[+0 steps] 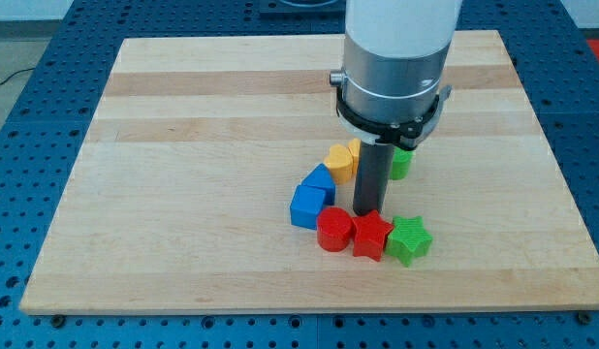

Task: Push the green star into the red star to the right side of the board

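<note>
The green star [410, 239] lies near the board's bottom edge, right of centre, touching the right side of the red star [371, 235]. A red cylinder [334, 231] touches the red star's left side. My tip [367, 212] stands just above the red star, at its upper edge, left of the green star. The arm's wide white and grey body hangs over the middle of the board and hides what lies behind it.
A blue block [308, 206] and a second blue block [320, 181] sit left of my tip. A yellow block [342, 160] lies above them. A green block [402, 162] peeks out right of the rod. The wooden board [183, 145] rests on a blue perforated table.
</note>
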Robot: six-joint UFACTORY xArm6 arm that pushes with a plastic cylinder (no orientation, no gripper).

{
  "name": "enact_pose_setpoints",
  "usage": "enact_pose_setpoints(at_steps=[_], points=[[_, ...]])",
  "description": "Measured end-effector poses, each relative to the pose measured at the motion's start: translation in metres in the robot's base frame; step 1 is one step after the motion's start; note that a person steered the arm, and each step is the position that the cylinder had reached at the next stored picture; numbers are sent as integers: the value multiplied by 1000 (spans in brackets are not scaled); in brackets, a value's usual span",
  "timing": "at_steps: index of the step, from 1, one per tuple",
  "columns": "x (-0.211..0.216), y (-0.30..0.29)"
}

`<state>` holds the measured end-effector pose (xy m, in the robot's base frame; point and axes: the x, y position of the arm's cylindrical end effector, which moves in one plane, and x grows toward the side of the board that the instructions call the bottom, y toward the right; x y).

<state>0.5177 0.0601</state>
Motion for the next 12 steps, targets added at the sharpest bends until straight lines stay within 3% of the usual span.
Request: enact_pose_setpoints(at_steps=[3,7,8,10,12], points=[[0,45],[3,57],[0,98],[35,195],[28,197]])
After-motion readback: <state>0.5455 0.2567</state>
